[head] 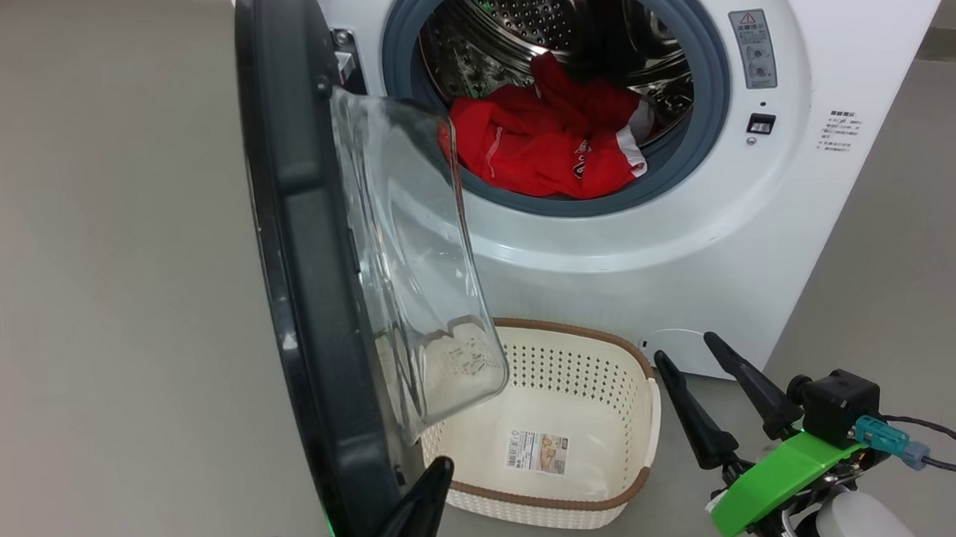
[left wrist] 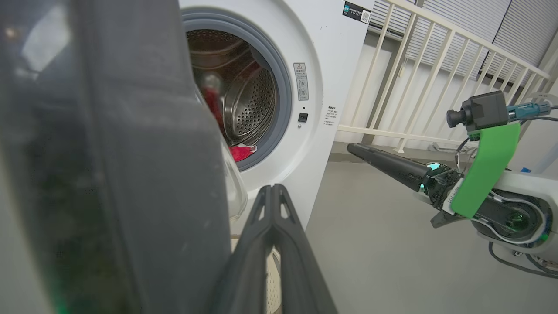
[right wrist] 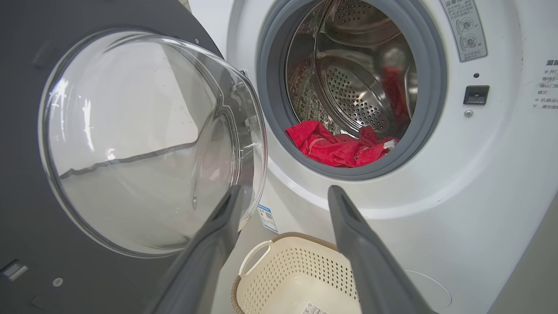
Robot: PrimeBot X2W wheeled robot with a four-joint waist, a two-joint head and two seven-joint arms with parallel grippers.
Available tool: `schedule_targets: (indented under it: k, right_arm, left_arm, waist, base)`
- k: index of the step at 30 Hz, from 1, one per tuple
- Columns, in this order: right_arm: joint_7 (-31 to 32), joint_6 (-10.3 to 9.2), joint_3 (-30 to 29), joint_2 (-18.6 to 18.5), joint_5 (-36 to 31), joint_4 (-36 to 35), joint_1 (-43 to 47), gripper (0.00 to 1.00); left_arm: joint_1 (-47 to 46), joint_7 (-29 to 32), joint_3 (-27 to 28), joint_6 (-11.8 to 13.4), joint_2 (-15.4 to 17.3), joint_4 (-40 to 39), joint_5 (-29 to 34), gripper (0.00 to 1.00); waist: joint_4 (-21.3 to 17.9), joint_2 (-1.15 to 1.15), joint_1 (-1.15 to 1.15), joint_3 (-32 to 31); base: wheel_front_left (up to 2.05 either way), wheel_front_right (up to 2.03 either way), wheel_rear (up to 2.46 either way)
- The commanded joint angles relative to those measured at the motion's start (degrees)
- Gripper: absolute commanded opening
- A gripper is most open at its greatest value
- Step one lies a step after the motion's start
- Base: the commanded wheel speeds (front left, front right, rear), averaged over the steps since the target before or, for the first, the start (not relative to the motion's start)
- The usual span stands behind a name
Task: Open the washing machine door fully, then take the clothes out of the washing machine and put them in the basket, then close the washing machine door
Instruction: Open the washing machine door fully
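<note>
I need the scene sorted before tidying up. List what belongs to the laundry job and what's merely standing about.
For the job:
washing machine
washing machine door, swung open
clothes, red, in the drum
basket, no clothes in it

Standing about:
white railing
shutters behind it

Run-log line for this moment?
washer door: open | red clothes: in drum | basket: no clothes | left gripper: shut, beside door rim | right gripper: open, holding nothing

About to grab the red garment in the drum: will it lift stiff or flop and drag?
Likely floppy: the clothes lie crumpled in soft folds, so ends will probably trail. They may snag on the grey gasket. Looks light and matte, so a pinch should hold.
</note>
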Motion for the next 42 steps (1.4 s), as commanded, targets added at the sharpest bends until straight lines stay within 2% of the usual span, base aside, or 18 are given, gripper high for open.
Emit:
schedule_targets:
  k: [1,14,27,42]
  right_arm:
    - [-0.7,0.09,0.8,0.3,-0.3,-1.5,-0.5,1.00]
    - [-0.7,0.09,0.8,0.7,-0.3,-1.3,-0.3,1.00]
    - [-0.7,0.09,0.5,1.2,-0.3,-1.4,0.0,1.00]
    - [-0.7,0.09,0.3,1.2,-0.5,-1.7,-0.2,1.00]
  left_arm:
    - [-1.7,-0.6,2.4,-0.1,0.4,-0.2,-0.7,0.00]
    - [-2.0,-1.4,7.1,1.1,1.4,3.1,-1.7,0.00]
    - [-1.3,-1.6,14.7,3.6,4.9,3.7,-3.3,0.00]
    - [-4.4,0.3,20.5,5.7,9.3,7.8,-5.7,0.00]
  waist:
    - [0.2,0.00,0.00,-0.1]
    - [2.0,0.00,0.00,-0.1]
    - [4.1,0.00,0.00,-0.3]
    - [5.6,0.00,0.00,0.9]
  base:
    - [0.00,0.00,0.00]
    - [0.00,0.00,0.00]
    - [0.00,0.00,0.00]
    - [0.00,0.00,0.00]
